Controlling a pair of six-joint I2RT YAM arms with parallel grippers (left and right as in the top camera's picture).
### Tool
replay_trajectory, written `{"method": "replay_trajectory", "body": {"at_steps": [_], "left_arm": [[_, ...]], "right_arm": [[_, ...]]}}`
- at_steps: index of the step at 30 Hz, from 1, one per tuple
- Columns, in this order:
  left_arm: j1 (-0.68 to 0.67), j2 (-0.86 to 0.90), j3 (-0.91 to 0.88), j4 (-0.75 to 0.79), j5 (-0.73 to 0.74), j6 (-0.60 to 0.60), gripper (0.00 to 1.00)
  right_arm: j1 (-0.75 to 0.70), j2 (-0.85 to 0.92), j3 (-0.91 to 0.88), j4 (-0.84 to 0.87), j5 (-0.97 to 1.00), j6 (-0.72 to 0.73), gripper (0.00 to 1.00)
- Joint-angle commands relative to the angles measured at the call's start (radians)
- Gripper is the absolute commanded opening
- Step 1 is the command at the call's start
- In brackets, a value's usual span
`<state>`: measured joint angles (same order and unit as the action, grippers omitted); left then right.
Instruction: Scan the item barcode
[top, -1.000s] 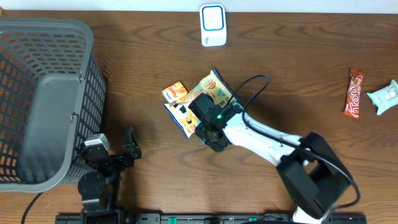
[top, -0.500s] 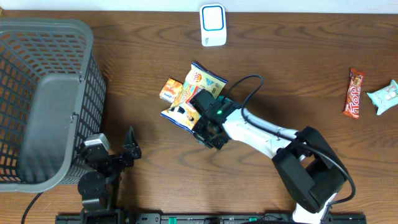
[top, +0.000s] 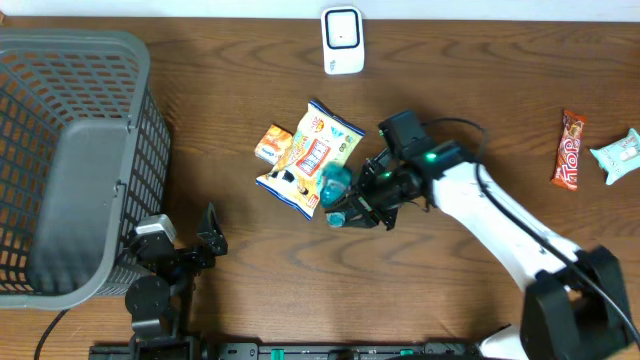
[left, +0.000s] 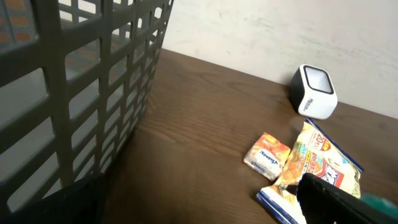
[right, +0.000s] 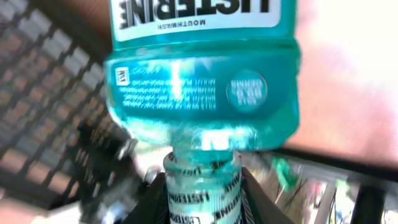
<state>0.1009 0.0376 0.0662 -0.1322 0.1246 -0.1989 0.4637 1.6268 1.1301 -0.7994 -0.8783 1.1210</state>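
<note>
Now the right pincer (top: 346, 212) clamps the neck of the teal plastic mouthwash bottle (top: 336, 184); the white boxy scanner (top: 342, 40) stands well beyond its base.

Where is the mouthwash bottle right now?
Overhead, mid-frame: the mouthwash bottle is held by its neck in the right gripper's jaws, just right of the yellow snack bag.

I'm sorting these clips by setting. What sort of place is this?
Probably a mock shop checkout on a wooden table: a white barcode scanner at the far edge, a grey shopping basket, snack packets, and a mouthwash bottle held in the right tool.
</note>
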Motion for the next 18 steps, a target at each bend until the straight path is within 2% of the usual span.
{"method": "replay_trajectory", "body": {"at_steps": [1, 8, 14, 18], "left_arm": [[-0.002, -0.001, -0.025, -0.009, -0.006, -0.005, 0.98], [-0.002, -0.001, -0.025, -0.009, -0.006, -0.005, 0.98], [-0.002, -0.001, -0.025, -0.009, -0.006, -0.005, 0.98], [-0.002, -0.001, -0.025, -0.008, -0.006, -0.005, 0.98]], "right_arm": [[-0.006, -0.039, 0.009, -0.047, -0.191, 0.004, 0.01], [-0.004, -0.038, 0.008, -0.167, -0.251, 0.008, 0.02], [-0.006, -0.038, 0.008, -0.181, -0.211, 0.011, 0.01], [-0.007, -0.038, 0.008, -0.171, -0.119, 0.027, 0.01]]}}
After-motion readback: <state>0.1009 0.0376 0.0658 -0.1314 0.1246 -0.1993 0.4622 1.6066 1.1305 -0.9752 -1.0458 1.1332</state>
